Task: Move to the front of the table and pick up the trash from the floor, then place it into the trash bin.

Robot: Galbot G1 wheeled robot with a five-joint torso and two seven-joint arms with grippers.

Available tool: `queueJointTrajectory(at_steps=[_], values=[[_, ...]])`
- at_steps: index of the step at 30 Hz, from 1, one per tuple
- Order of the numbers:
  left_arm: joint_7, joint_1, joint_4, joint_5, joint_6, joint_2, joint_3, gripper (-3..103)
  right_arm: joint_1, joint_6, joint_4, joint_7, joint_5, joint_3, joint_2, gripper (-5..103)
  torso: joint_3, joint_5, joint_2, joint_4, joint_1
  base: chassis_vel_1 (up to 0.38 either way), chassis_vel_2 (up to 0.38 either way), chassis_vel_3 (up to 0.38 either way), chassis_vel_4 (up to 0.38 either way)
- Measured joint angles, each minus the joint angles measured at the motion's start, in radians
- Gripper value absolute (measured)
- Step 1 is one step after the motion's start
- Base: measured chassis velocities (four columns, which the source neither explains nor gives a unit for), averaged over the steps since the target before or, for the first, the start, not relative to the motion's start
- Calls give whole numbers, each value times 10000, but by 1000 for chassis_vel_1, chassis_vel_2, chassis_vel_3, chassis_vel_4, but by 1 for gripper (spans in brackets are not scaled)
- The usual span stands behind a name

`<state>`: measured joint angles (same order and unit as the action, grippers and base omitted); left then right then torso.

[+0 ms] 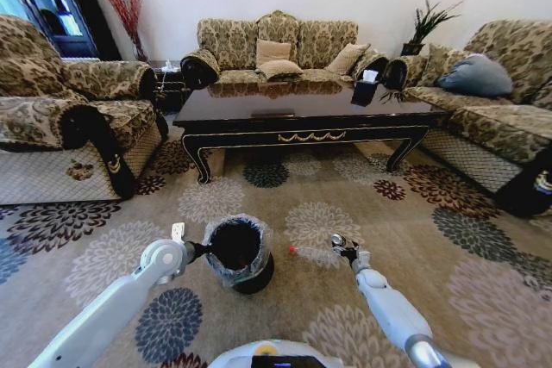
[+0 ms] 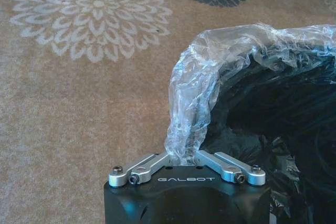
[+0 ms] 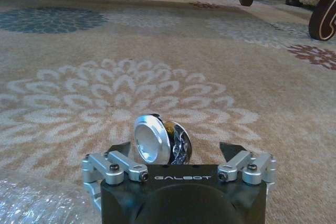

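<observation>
The silvery round piece (image 3: 157,139) is between the open fingers of the right gripper (image 1: 339,245), low over the floor (image 1: 414,213) beside the bottle (image 1: 312,253). The trash bin (image 1: 239,252) is steadied (seemingly for the drop) by the left gripper (image 2: 184,156), closed on its liner (image 2: 191,103).

Both arms (image 1: 112,308) were white-shelled; each wrist block (image 3: 184,198) was black, marked GALBOT, with screwed silver linkage bars (image 2: 142,167).
</observation>
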<state>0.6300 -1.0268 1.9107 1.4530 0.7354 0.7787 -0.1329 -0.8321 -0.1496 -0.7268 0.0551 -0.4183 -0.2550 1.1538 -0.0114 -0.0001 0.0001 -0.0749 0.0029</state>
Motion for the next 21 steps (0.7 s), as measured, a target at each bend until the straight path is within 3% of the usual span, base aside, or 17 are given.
queueJointTrajectory(at_steps=[1,3,6,9,11,14,15,18,21], values=[[-13,0,3,-3,0,-2,0,0,31,-1,41,5,-1,1,16,90,0,1,0,0,0,0,0,0,0],[-38,0,4,-25,0,-13,0,0,65,-2,90,23,-1,1,31,90,0,1,0,1,0,0,0,0,0],[-64,11,-7,-99,0,-54,47,0,143,-77,297,76,58,-12,94,73,0,1,0,2,0,0,0,0,0],[-77,25,-19,-117,0,-67,70,0,183,-127,425,93,94,-29,125,68,0,2,0,1,0,0,0,0,0],[-84,41,-23,-121,1,-70,75,0,208,-170,518,107,106,-51,140,57,0,1,-1,1,0,0,0,0,0],[-96,47,-23,-125,0,-86,75,0,207,-179,544,108,93,-84,147,57,0,1,-1,0,0,0,0,0,0],[-108,53,-23,-125,0,-96,75,0,194,-181,543,108,79,-106,151,40,0,1,0,2,0,0,0,0,0],[-118,72,-23,-125,0,-104,75,0,161,-181,503,101,48,-126,148,35,0,1,0,1,0,0,0,0,0],[-127,96,-20,-127,0,-97,67,0,90,-173,393,76,21,-140,117,19,1,0,0,1,0,0,0,0,0]])
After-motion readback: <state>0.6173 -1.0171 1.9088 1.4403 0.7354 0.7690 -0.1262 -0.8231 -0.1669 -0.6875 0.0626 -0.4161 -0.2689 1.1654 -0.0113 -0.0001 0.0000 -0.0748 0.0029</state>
